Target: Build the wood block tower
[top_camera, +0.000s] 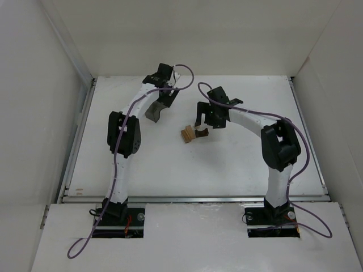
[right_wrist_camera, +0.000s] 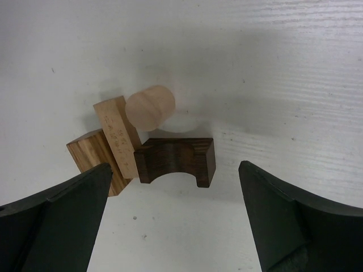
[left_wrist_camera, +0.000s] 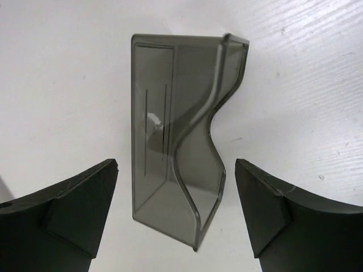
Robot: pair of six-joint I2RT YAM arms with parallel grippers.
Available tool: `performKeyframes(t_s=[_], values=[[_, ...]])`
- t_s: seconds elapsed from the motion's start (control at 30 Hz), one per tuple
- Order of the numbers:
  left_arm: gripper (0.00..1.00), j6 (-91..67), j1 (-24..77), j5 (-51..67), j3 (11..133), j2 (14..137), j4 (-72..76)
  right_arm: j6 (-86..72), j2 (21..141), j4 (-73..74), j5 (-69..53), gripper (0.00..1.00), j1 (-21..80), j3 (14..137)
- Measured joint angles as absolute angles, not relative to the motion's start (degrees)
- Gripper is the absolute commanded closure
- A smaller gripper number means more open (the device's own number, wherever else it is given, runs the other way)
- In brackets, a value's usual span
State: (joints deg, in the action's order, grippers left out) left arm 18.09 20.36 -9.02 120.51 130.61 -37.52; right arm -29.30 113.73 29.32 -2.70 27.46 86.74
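Observation:
Several small wooden blocks lie in a loose cluster on the white table. They are a light-tan rectangular block, a striped tan block, a pale cylinder and a dark brown arch block. From above the cluster shows at mid-table. My right gripper is open and empty, just above and beside the arch block; it also shows in the top view. My left gripper is open and empty, its fingers either side of the near end of the bin.
A dark translucent grey bin lies on its side, empty, left of the blocks; it also shows in the top view. White walls enclose the table on the left, back and right.

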Motion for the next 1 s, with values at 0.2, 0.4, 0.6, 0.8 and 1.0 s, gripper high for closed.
performKeyframes(t_s=[0.2, 0.4, 0.6, 0.8, 1.0], values=[[0.25, 18.02, 24.14, -17.19, 115.68, 128.57, -37.39, -28.64, 110.74, 27.97, -2.68, 0.01, 27.46, 84.6], [0.38, 18.17, 24.29, -24.67, 109.78, 128.4, -35.86, -28.21, 110.39, 26.55, -2.52, 0.01, 27.46, 84.18], [0.75, 18.39, 24.03, -29.1, 107.98, 127.61, -33.08, -28.03, 109.89, 26.35, -2.5, 0.01, 27.46, 83.48], [1.0, 19.09, 23.92, -30.63, 107.63, 126.69, -31.66, -27.97, 108.81, 26.3, -2.55, 0.01, 27.35, 83.44], [1.0, 16.25, 21.65, -18.72, 109.36, 126.17, -34.57, -27.86, 106.74, 26.39, -2.52, 0.01, 27.29, 83.44]])
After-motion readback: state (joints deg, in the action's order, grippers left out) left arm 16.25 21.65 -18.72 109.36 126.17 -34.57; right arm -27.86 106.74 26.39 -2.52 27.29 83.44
